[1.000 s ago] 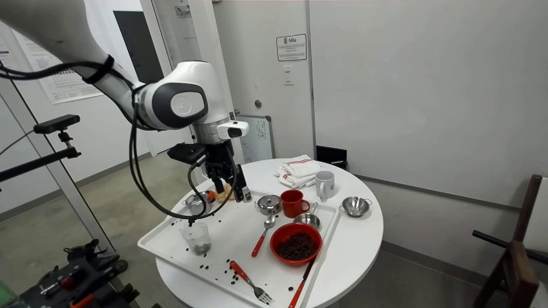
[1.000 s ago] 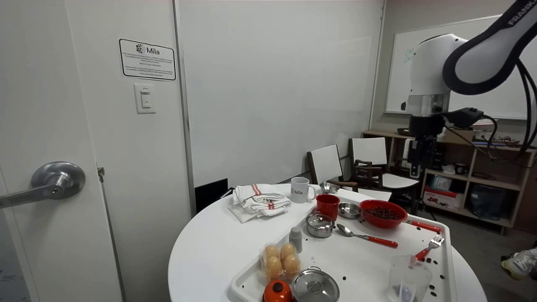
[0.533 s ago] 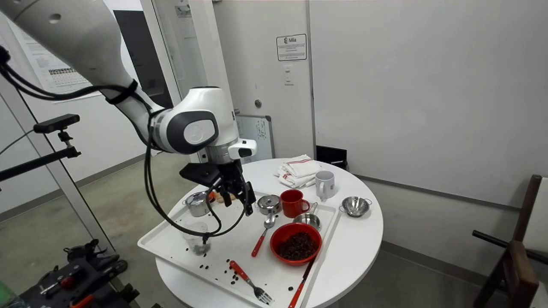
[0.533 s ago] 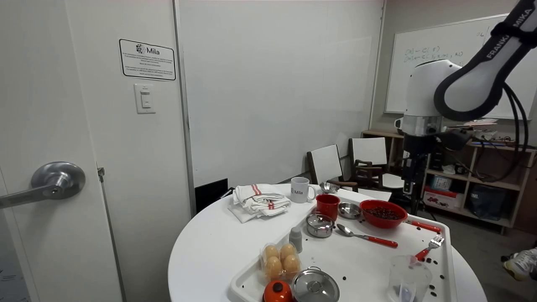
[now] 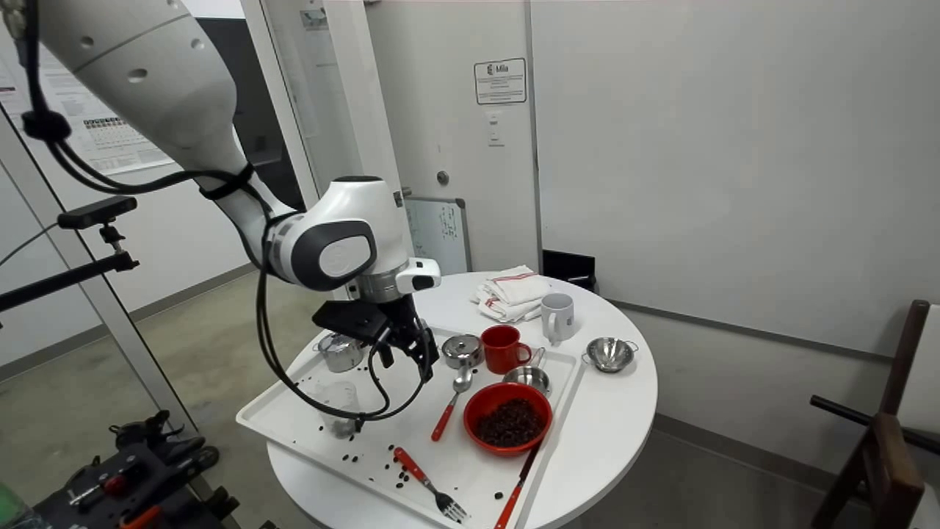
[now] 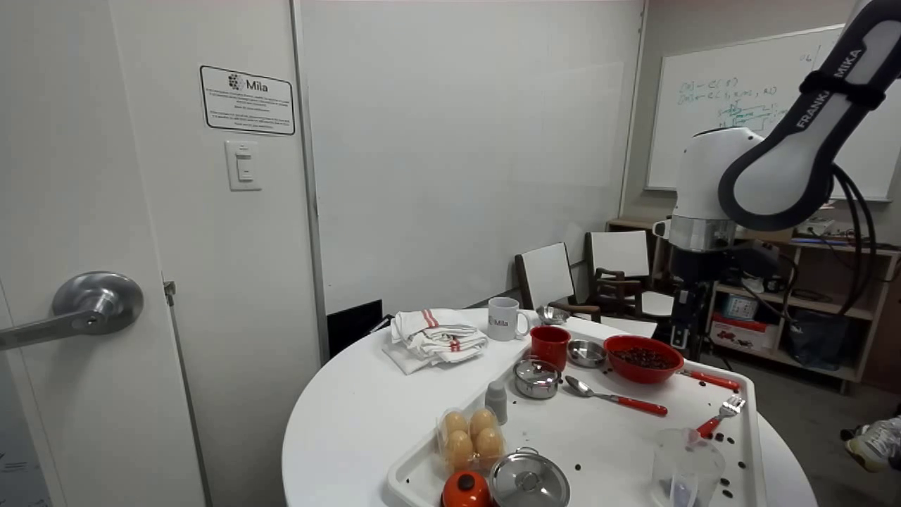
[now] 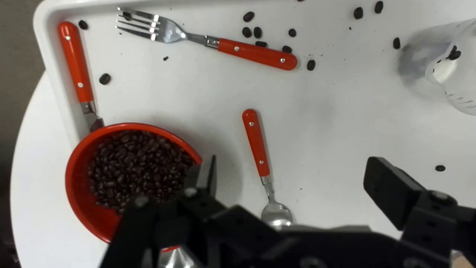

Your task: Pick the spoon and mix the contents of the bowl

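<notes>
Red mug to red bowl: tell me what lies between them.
A small steel pan stands between the red mug and red bowl, in both exterior views.

The round white bench, seen in an exterior view, carries a white tray whose corner at 9 o'clock projects past the bench edge. Also directly on the bench, folded red-striped cloths lie near 1 o'clock, with a pale mug upright just beside them and a two-handled steel bowl at 2 o'clock.

“Mila”: sign, mug (arm: “FRANK…MIKA”)
</notes>
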Available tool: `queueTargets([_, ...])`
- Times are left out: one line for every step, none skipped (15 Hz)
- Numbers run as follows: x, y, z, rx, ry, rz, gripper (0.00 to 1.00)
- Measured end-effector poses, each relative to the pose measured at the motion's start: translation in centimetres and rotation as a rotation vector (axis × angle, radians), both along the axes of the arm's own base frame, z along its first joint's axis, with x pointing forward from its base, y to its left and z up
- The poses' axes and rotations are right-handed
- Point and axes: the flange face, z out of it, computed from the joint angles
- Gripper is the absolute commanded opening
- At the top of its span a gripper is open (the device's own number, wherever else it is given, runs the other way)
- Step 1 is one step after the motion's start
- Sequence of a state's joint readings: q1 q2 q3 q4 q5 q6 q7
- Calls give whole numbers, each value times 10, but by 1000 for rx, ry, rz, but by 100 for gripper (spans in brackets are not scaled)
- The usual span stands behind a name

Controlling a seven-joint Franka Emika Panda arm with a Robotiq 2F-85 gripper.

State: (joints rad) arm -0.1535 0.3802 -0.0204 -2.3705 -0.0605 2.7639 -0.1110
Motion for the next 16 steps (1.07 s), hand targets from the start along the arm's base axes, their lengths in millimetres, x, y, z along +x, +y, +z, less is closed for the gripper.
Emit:
queueTargets([3, 2, -2, 4, -2, 8, 100])
queueTargets([6, 4, -5, 7, -4, 11, 100])
queueTargets([10, 4, -7, 7, -8, 12, 100])
queueTargets([14, 3, -7, 5, -12, 6, 100])
queueTargets([18, 1, -7, 2, -17, 4, 100])
queueTargets([20, 0, -7, 1, -20, 2, 100])
queueTargets([22, -1, -7, 0, -22, 2, 100])
queueTargets([22, -1, -7, 0, -21, 2, 100])
queueTargets([21, -1, -8, -2, -18, 4, 100])
queueTargets([20, -1, -10, -5, -3, 7, 100])
queueTargets([20, 0, -15, -3, 27, 11, 100])
queueTargets([21, 3, -21, 2, 61, 17, 100])
queueTargets([23, 7, -28, 10, 98, 27, 100])
queueTargets([27, 12, -37, 21, 133, 43, 100])
queueTargets([31, 17, -46, 33, 164, 61, 100])
queueTargets([35, 20, -55, 45, 192, 79, 100])
